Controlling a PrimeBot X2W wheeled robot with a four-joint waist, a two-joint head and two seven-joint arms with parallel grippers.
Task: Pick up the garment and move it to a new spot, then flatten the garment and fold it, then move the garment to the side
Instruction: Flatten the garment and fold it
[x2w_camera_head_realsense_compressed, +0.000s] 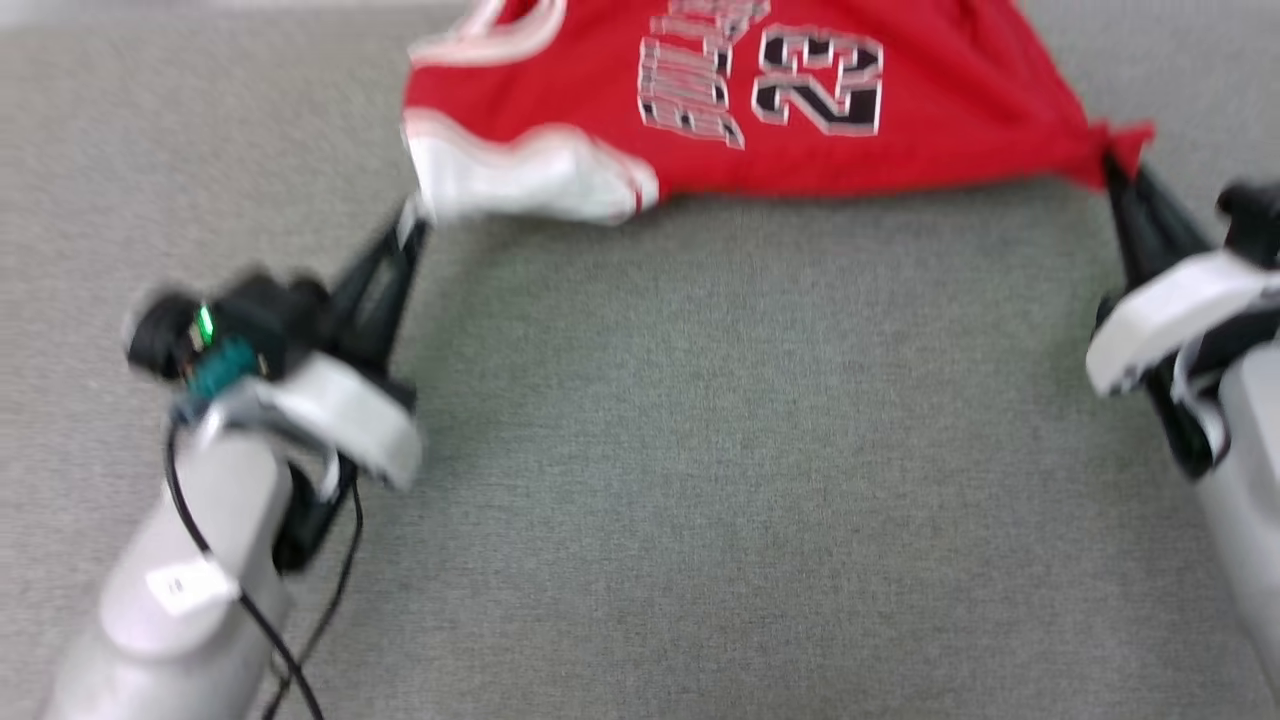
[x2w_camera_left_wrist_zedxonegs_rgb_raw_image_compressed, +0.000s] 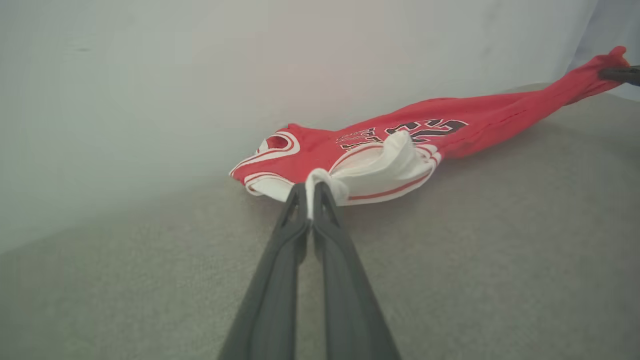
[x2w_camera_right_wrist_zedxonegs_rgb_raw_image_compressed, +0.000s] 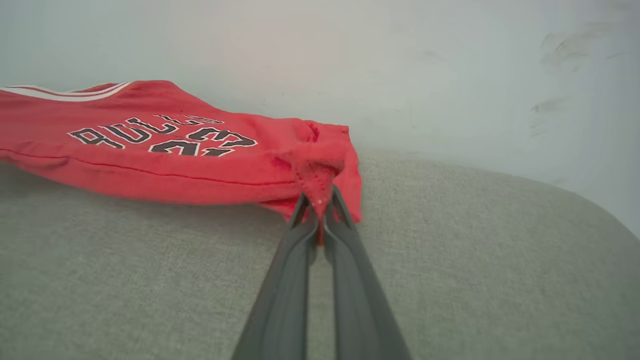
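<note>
Garment (x2w_camera_head_realsense_compressed: 760, 90): stretched across grey fabric surface (x2w_camera_head_realsense_compressed: 640, 450), far side | left gripper (x2w_camera_left_wrist_zedxonegs_rgb_raw_image_compressed: 311, 197): pinching white sleeve | right gripper (x2w_camera_right_wrist_zedxonegs_rgb_raw_image_compressed: 320, 207): clamped on red hem corner | risk: thin pinches, seemingly at the edge, may slip under tension, dropping one side.

Your garment (x2w_camera_head_realsense_compressed: 600, 90), a red jersey with white sleeves and black "BULLS 23" lettering, lay lettering-up along the far side of the grey cloth surface (x2w_camera_head_realsense_compressed: 700, 450), drawn taut between one white sleeve and one hem corner.
</note>
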